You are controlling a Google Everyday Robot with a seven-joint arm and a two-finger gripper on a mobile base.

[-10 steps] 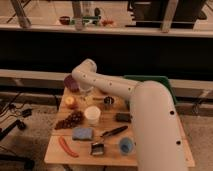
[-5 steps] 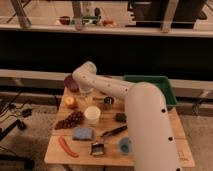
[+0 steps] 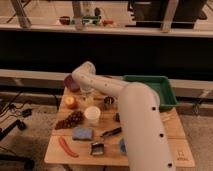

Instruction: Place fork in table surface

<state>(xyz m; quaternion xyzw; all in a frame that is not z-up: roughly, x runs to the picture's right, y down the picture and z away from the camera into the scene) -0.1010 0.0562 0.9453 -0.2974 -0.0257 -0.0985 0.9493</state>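
Note:
My gripper (image 3: 86, 92) hangs from the bent wrist over the back left of the table surface (image 3: 172, 131), just right of a purple bowl (image 3: 71, 82). It points down toward the pale planks and I take it as open, with nothing visible between its fingers. The fork does not show; it is hidden or lost among the arm and the items. My white arm sweeps from the lower right across the table's middle and covers much of it.
A green tray (image 3: 156, 91) stands at the back right. On the planks lie an orange fruit (image 3: 70, 101), grapes (image 3: 70, 120), a white cup (image 3: 92, 115), a small metal cup (image 3: 107, 101), a blue sponge (image 3: 82, 133), a red pepper (image 3: 66, 146) and a black-handled utensil (image 3: 111, 132).
The forearm has swung slightly to the left and the wrist has come down a little over the back left of the table. The items have not moved.

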